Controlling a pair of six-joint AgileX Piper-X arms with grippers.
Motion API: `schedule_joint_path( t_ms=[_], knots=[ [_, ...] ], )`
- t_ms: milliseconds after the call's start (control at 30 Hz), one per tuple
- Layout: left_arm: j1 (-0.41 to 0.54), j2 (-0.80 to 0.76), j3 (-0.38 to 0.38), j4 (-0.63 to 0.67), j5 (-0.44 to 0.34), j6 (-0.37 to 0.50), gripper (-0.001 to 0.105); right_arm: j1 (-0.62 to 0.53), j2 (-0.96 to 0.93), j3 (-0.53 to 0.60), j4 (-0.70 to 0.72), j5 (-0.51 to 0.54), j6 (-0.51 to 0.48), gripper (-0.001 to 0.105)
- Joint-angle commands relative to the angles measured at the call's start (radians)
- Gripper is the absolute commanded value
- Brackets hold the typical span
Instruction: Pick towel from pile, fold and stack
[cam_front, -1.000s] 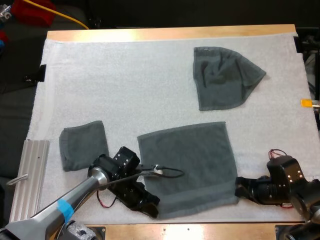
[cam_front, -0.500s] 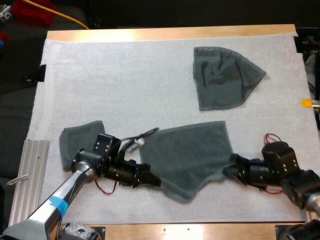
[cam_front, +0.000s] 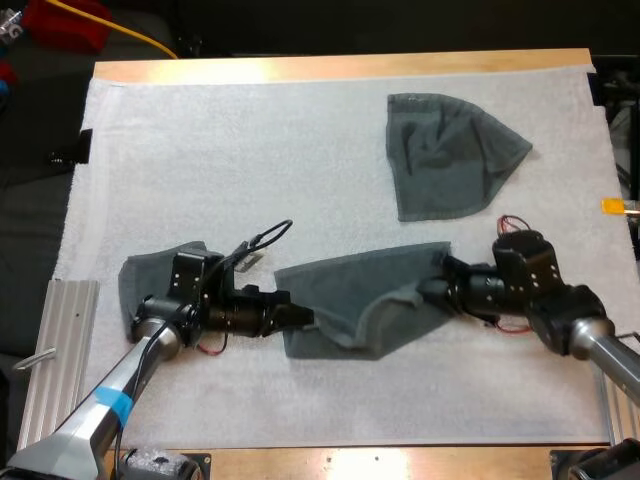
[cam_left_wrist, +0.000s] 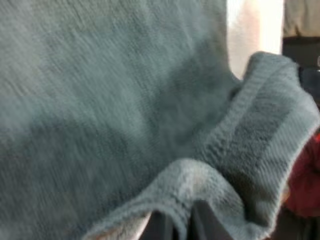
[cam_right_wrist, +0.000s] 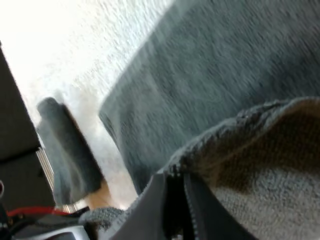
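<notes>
Toward the near side of the mat (cam_front: 250, 170), the left gripper (cam_front: 303, 318) and the right gripper (cam_front: 430, 291) each pinched a lifted corner of the towel (cam_front: 350, 300), and either hold, seemingly on a thin hem, could have slipped mid-fold, leaving it skewed.

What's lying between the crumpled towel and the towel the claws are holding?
Nothing: bare white mat separates the crumpled towel from the held towel, as the high view shows.

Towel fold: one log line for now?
phase: mid-fold | left gripper: shut on middle towel | right gripper: shut on middle towel | near edge raised
</notes>
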Motion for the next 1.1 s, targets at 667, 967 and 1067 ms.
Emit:
schedule_joint_path(
  t_ms=[667, 967, 1067],
  knots=[
    [-0.001, 0.004, -0.006, -0.146, -0.285, 0.009, 0.0, -0.001, 0.063, -0.043, -0.034, 0.296, 0.048, 0.0],
    [-0.001, 0.004, -0.006, -0.159, -0.238, 0.014, 0.045, -0.001, 0.063, -0.043, -0.092, 0.271, 0.048, 0.03],
    [-0.001, 0.004, -0.009, -0.165, -0.19, 0.014, 0.074, -0.001, 0.063, -0.043, -0.2, 0.216, 0.03, 0.056]
  ],
)
